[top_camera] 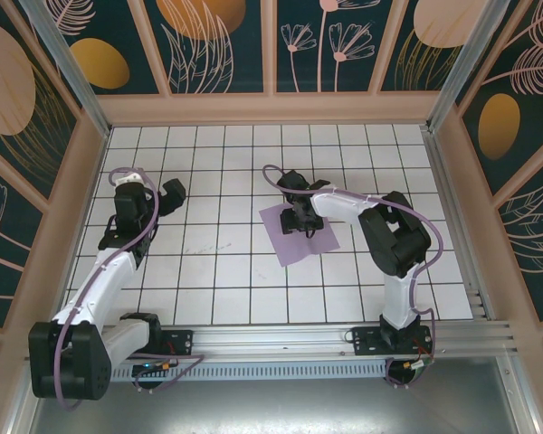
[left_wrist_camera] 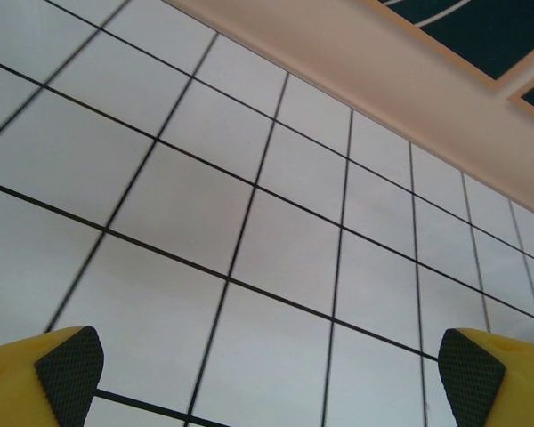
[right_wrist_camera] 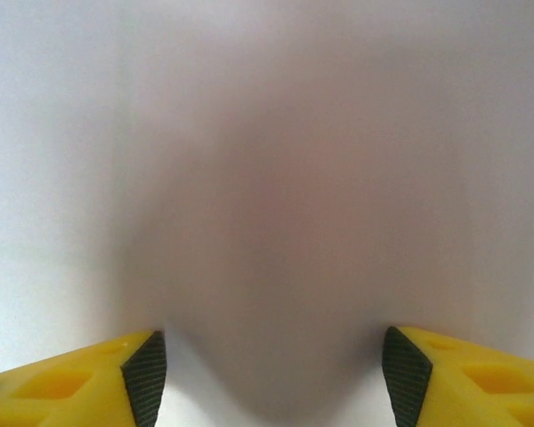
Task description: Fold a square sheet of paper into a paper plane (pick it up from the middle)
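Over the square sheet of paper [top_camera: 297, 247] — right fingers [right_wrist_camera: 144, 378] spread, pointing down.

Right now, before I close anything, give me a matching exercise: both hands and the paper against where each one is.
1 left hand
2 right hand
3 sheet of paper

A lavender, lying on the table
B open, close above the paper
C open above bare table, at the left

Pairs: 1-C, 2-B, 3-A
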`<state>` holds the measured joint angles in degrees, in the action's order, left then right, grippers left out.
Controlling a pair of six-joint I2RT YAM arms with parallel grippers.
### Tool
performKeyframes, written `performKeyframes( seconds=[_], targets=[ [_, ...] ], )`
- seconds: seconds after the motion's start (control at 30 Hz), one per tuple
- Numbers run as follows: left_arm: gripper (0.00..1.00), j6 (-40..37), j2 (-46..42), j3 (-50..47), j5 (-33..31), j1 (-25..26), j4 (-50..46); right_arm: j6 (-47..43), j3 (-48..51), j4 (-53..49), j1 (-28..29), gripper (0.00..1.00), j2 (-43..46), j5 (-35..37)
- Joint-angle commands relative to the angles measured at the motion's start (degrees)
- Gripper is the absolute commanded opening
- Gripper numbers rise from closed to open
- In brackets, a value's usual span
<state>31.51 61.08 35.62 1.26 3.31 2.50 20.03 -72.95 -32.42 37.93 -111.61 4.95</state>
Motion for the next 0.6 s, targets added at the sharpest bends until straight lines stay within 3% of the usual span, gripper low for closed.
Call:
performKeyframes(
  seconds=[0.0, 0.2, 0.4, 0.57],
  targets=[
    [0.99, 3.49, 0.27, 0.28, 5.62, 0.01, 0.76, 0.66, 2.50, -0.21, -0.47, 0.65, -2.97, -0.86],
    [0.99, 10.28, 0.61, -4.23, 14.60, 0.02, 5.64, 2.24, 2.28, 4.73, -1.70, 0.53, 2.64, -8.15],
    [0.98, 14.79, 0.44, -8.42, 20.29, 0.13, 10.60, 6.83, 5.88, 16.17, -4.24, 0.27, 9.97, -22.94],
    [0.95, 17.25, 1.07, -9.98, 24.96, 1.04, 14.47, 14.26, 12.94, 32.73, -6.28, 0.26, 15.03, -39.63]
  ],
)
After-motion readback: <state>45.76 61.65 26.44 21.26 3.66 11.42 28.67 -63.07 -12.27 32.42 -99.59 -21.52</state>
